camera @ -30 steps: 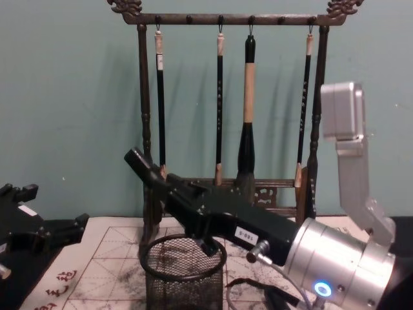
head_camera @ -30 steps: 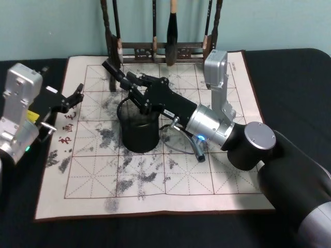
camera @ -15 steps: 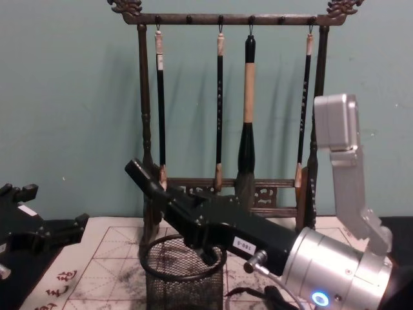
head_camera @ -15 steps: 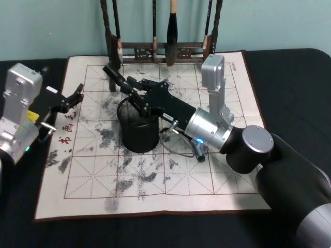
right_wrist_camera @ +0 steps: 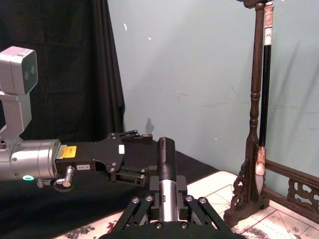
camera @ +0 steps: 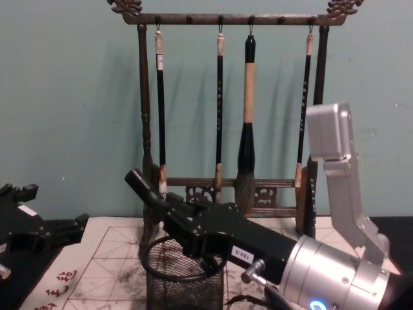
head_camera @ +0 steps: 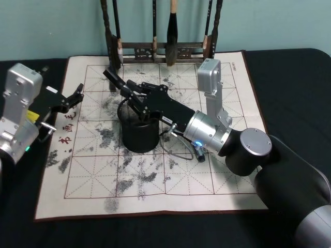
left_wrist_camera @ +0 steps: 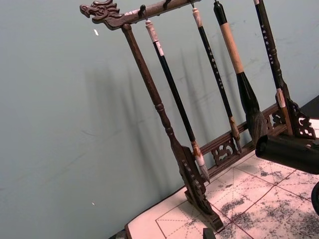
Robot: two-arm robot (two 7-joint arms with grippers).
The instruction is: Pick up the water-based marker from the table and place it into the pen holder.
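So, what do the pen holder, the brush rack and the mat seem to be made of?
The pen holder: black metal wire mesh, probably; you see through its wall. The brush rack: dark carved wood, apparently, slightly glossy. The mat: matte felt or paper, judging by soaked ink stains.

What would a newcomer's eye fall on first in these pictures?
The right gripper holds a black marker tilted over the mesh pen holder on the calligraphy mat. Behind stands a wooden brush rack with four hanging brushes; the left gripper sits open at the mat's left edge.
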